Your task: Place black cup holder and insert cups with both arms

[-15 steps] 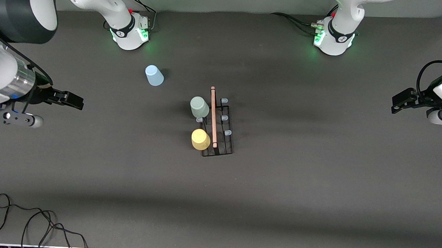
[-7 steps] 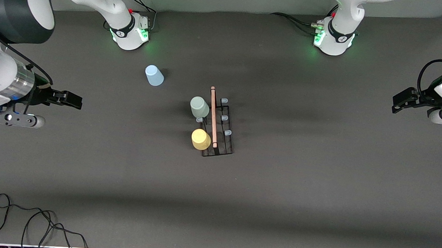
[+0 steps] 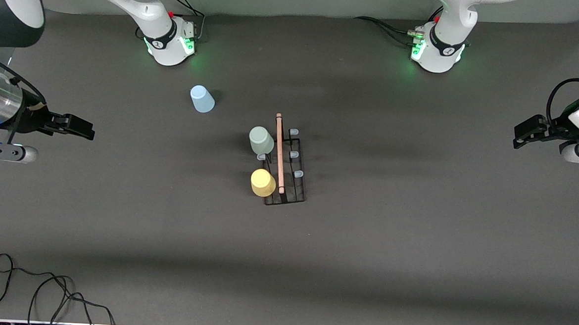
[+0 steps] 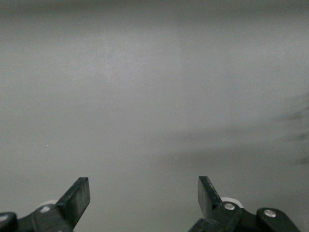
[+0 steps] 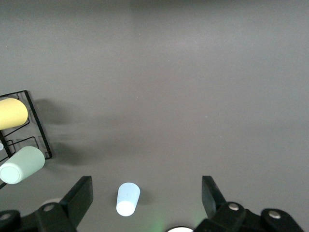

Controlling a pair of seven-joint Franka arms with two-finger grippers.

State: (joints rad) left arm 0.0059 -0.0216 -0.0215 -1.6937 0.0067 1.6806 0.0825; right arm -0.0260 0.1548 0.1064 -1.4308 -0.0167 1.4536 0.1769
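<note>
The black cup holder (image 3: 286,167), a thin wire rack with a light wooden rod handle (image 3: 280,153) on top, stands upright near the middle of the dark grey table (image 3: 414,248) in the front view. A pale green plastic tumbler (image 3: 261,140) and a yellow plastic tumbler (image 3: 262,182) sit on prongs along its side toward the right arm's end (the yellow one nearer the camera). A light blue plastic tumbler (image 3: 201,99) stands apart on the table, toward the right arm's base. The right gripper (image 3: 76,126) hangs over the table's right-arm end; the left gripper (image 3: 526,131) hangs over the other end.

In the left wrist view, the fingers (image 4: 77,197) are spread apart over bare table, holding nothing.

In the right wrist view, the fingers (image 5: 82,195) are likewise apart and empty, with the blue tumbler showing between them.
</note>
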